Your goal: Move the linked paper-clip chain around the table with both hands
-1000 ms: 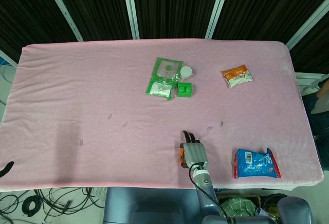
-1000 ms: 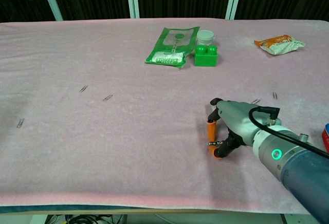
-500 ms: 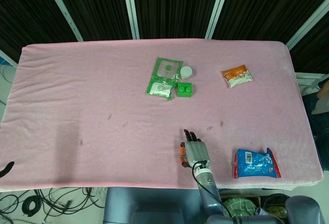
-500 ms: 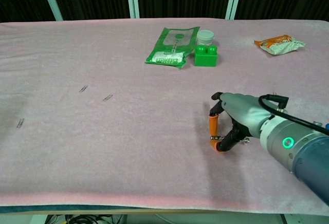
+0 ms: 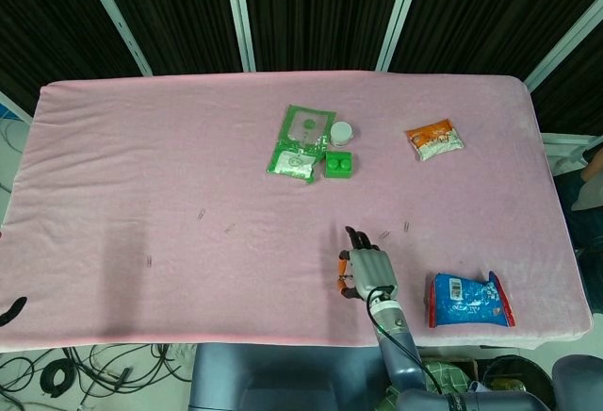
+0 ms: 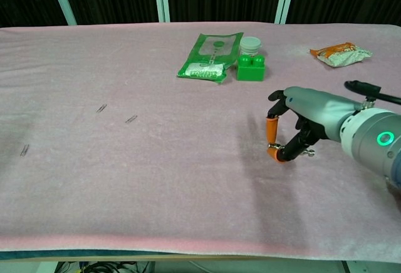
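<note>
Links too small to be made out
Paper clips are seen as specks; the right hand covers the clips near it.

Grey robot arm with a dark-fingered hand

The right hand has a smooth silver-grey back, black fingers and orange pads at the tips. Behind it sits a pale grey wrist cuff with a glowing green ring light, and a thin black cable loops over the top. In the head view, a dark shape at the left edge may be the left hand.
</note>
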`<state>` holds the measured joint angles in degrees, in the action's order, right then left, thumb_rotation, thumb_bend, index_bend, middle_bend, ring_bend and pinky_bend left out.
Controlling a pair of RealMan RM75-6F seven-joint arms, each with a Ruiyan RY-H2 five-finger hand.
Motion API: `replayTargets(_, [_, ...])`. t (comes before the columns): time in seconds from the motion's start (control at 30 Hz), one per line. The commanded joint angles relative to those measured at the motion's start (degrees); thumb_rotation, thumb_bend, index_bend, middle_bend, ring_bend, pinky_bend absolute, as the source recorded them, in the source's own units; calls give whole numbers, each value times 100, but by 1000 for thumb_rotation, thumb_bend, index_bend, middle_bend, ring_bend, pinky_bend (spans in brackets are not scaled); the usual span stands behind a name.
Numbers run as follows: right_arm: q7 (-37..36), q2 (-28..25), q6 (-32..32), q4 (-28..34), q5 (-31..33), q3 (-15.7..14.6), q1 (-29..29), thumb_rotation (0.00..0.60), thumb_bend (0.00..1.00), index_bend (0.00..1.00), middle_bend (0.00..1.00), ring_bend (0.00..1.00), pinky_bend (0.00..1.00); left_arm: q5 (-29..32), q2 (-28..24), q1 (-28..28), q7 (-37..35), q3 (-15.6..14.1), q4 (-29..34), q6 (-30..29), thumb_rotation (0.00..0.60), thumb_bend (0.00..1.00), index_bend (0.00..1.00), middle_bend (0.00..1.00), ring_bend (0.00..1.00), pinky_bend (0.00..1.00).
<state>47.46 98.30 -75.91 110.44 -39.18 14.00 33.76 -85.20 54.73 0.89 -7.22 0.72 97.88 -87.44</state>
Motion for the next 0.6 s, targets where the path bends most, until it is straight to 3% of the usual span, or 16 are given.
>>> replayTargets(0.03, [-205,-253,137,190,134,180,22,600,311,607,0,39,238,1,1,-5,7,0,2,8,600,213,55,5,0,0])
replayTargets(0.37, [-1613,-1104,1148,50,523,1067,98,600,311,608,0,39,237,48,23,11,83,21,19,-25,600,214,55,5,0,0])
replayTargets(0.5, [-2372,-1411,1836,-328,796,1414,149,600,310,609,0,39,224,107,59,-15,213,33,41,32,600,213,55,5,0,0])
replayTargets(0.6, [-2776,-1546,2296,-598,938,1501,216,600,311,608,0,39,220,140,79,-25,289,44,61,48,600,213,55,5,0,0])
